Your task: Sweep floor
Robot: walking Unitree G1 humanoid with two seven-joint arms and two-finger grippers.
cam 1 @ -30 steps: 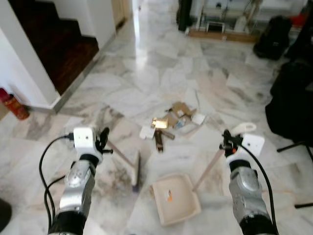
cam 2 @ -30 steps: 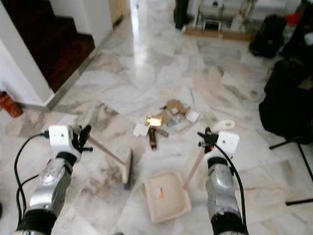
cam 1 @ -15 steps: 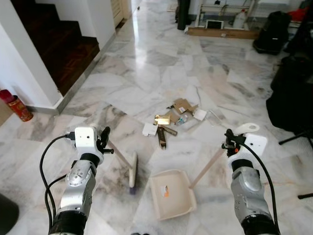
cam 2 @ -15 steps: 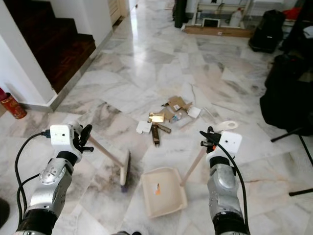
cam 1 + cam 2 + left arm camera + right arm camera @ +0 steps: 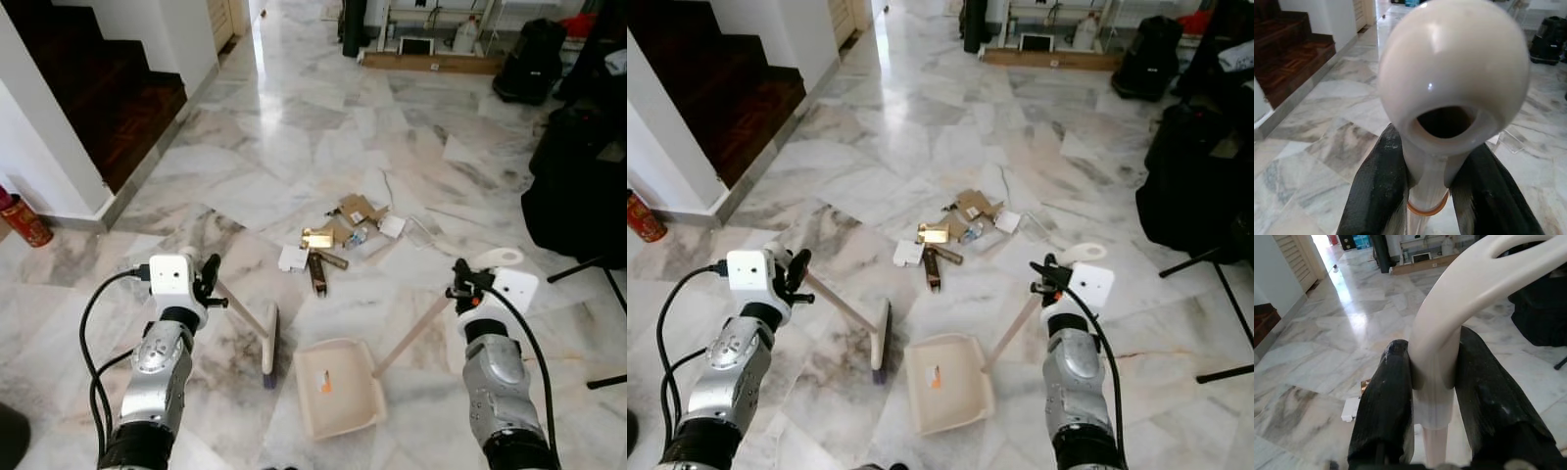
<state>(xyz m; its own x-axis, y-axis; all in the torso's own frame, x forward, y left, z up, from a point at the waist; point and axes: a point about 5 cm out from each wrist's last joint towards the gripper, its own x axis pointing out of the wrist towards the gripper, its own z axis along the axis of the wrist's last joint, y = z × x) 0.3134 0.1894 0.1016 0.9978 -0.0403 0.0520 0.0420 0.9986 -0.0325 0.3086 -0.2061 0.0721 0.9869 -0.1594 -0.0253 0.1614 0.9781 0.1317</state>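
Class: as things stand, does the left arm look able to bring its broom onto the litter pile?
Probably yes. The left gripper is shut on the broom, whose head rests on the floor beside the dustpan. Bare marble lies between it and the litter pile, though a step forward may help.

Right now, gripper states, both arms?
Left gripper: closed on the broom handle.
Right gripper: closed on the dustpan handle.

litter pile (image 5: pixel 345 233): pieces too small to be identified | black bags (image 5: pixel 578 176): cut off by the right edge | broom handle (image 5: pixel 1426 205): partly hidden between gripper fingers (image 5: pixel 1378 188) | dark shape (image 5: pixel 12 433): cropped at bottom-left corner
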